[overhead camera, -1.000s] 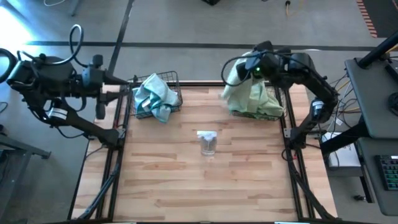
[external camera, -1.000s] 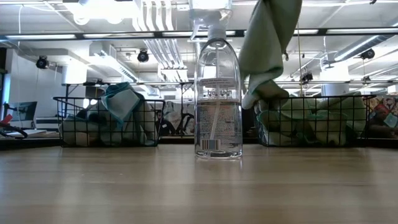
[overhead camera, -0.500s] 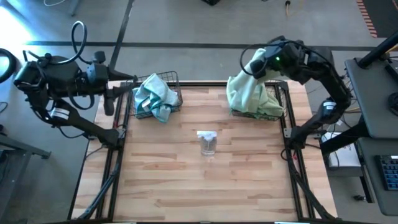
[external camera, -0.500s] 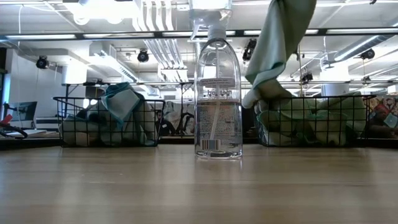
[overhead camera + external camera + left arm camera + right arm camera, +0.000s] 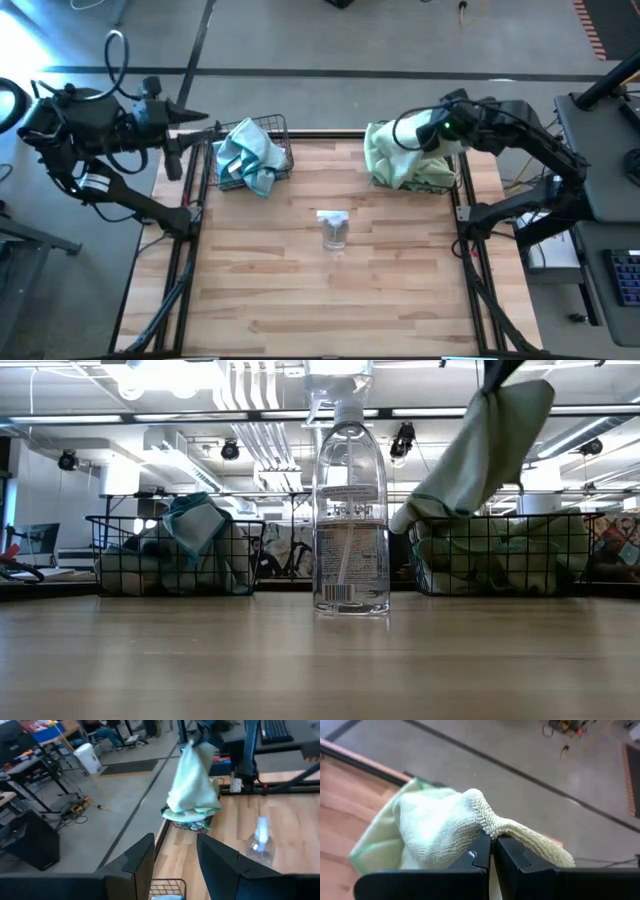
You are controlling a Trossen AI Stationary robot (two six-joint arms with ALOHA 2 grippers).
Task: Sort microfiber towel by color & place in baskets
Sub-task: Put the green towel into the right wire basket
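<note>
Two black wire-mesh baskets sit well apart along the far edge of the table. The left basket (image 5: 256, 160) holds a heap of crumpled light blue towels (image 5: 248, 156) that rises above its rim and spills over the near side. The right basket (image 5: 436, 178) is piled with pale green towels (image 5: 392, 165). One more pale green towel (image 5: 478, 455) hangs tilted over that pile, its top corner pinched in the right pincer (image 5: 492, 851), its lower end touching the heap

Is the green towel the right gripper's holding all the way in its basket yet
Not yet. The right gripper pinches the pale green towel up above the right basket; only its lower end reaches in.
</note>
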